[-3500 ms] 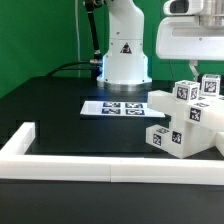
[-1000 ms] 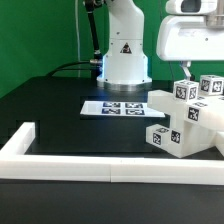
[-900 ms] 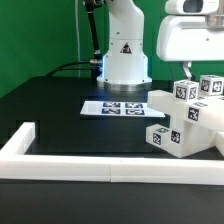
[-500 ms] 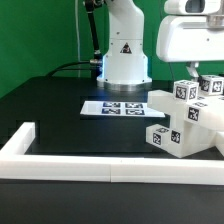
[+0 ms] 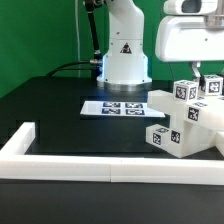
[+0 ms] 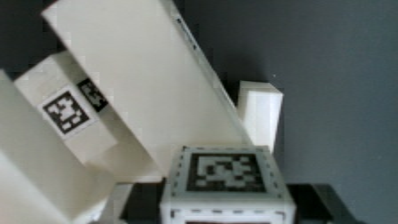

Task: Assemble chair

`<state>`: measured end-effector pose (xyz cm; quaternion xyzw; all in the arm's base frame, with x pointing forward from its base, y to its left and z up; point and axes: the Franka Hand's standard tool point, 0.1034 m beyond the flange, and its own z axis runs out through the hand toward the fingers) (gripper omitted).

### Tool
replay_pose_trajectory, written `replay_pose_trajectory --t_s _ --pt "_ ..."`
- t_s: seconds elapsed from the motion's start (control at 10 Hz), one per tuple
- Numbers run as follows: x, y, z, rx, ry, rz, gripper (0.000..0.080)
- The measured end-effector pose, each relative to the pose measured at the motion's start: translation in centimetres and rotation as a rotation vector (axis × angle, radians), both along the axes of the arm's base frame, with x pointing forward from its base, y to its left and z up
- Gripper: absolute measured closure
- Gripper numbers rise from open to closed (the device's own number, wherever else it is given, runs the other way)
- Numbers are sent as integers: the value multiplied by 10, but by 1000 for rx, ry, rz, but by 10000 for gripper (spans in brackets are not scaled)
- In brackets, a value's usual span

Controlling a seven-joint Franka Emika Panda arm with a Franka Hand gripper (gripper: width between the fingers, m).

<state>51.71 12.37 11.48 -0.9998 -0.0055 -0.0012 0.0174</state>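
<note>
The chair parts (image 5: 185, 125) are white tagged blocks stacked together at the exterior view's right. Two tagged post tops (image 5: 186, 91) stick up from them. My gripper (image 5: 198, 76) hangs right above these tops. In the wrist view my gripper (image 6: 222, 200) has one dark finger (image 6: 135, 197) on each side of a white post end with a tag (image 6: 224, 172), and both fingers touch it. Long white chair slabs (image 6: 134, 80) lie beyond it, one with a tag (image 6: 66, 108). Where the post meets the other parts is hidden.
The marker board (image 5: 115, 106) lies flat in the middle of the black table. The arm's white base (image 5: 124, 55) stands behind it. A low white border rail (image 5: 100, 166) runs along the front and turns back at the exterior view's left (image 5: 20, 135).
My gripper has stayed over the post tops. The post between my fingers has turned. The other chair parts have not visibly moved.
</note>
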Motion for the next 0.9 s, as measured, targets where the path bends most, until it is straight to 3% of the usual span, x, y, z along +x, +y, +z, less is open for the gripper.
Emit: replay_pose_trajectory --t_s 0.9 --pt "0 3 0 25 29 -641 512"
